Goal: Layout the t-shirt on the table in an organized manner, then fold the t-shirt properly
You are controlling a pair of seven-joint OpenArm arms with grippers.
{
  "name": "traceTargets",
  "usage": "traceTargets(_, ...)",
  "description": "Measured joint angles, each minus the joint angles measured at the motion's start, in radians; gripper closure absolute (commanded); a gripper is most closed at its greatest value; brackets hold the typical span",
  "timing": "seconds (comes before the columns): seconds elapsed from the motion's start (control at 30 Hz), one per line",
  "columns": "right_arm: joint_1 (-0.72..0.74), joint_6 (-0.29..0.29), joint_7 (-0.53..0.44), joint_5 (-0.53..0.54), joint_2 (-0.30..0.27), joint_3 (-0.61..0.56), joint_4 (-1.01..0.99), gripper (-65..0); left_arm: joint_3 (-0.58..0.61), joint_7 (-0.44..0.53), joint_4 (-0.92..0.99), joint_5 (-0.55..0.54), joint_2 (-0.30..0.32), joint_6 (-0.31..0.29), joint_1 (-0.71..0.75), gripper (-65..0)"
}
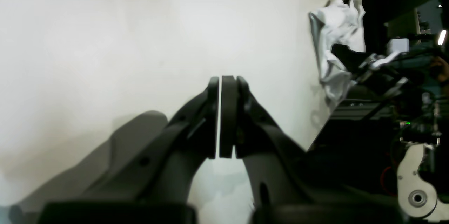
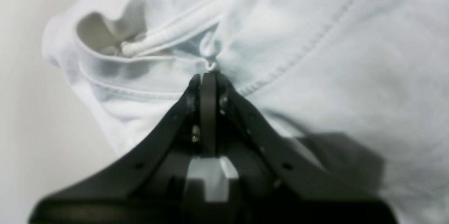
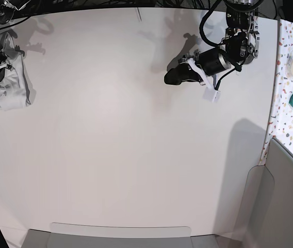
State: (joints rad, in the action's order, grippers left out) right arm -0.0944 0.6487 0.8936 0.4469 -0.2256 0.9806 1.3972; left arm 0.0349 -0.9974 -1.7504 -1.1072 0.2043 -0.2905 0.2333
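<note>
The right wrist view shows the right fingers (image 2: 209, 76) pinched tight on the t-shirt (image 2: 298, 52), bunched at the worktop's (image 3: 126, 134) far left edge. The left fingers (image 1: 224, 83) are closed, holding nothing

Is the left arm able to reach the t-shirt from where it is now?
Probably not easily. The t-shirt lies bunched at the far edge of the table, in the shut right gripper. The left gripper, shut and empty, is across the bare tabletop; nothing blocks it.
</note>
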Motion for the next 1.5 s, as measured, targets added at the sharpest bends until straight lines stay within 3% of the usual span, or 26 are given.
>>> traceTargets(0.13, 0.025, -0.005, -0.006, -0.006, 0.030, 0.032, -0.011, 0.0, 0.003, -0.007, 0.000, 0.004, -0.005, 0.000, 0.007, -0.9)
traceTargets(0.23, 0.055, -0.041, -0.010, 0.001, 0.029, 0.044, -0.045, 0.0, 0.002, -0.002, 0.000, 0.004, -0.004, 0.000, 0.003, -0.9)
traceTargets(0.47, 0.129, -0.119, -0.138, -0.014, 0.027, 0.041, -0.150, 0.0, 0.003, -0.004, 0.000, 0.001, -0.004, 0.000, 0.025, -0.9)
traceTargets(0.83, 0.142, -0.127, -0.138, -0.023, 0.025, 0.039, -0.148, 0.0, 0.003, -0.003, 0.000, 0.004, -0.005, 0.000, 0.024, -0.9)
traceTargets(1.27, 0.098, -0.153, -0.037, -0.106, 0.065, 0.035, 0.096, 0.0, 0.002, -0.006, -0.076, 0.002, -0.006, 0.000, 0.018, -1.0)
traceTargets(1.5, 0.050, -0.156, -0.243, -0.105, 0.119, 0.027, 0.270, 0.0, -0.003, -0.008, -0.242, 0.004, -0.004, 0.000, 0.016, -1.0)
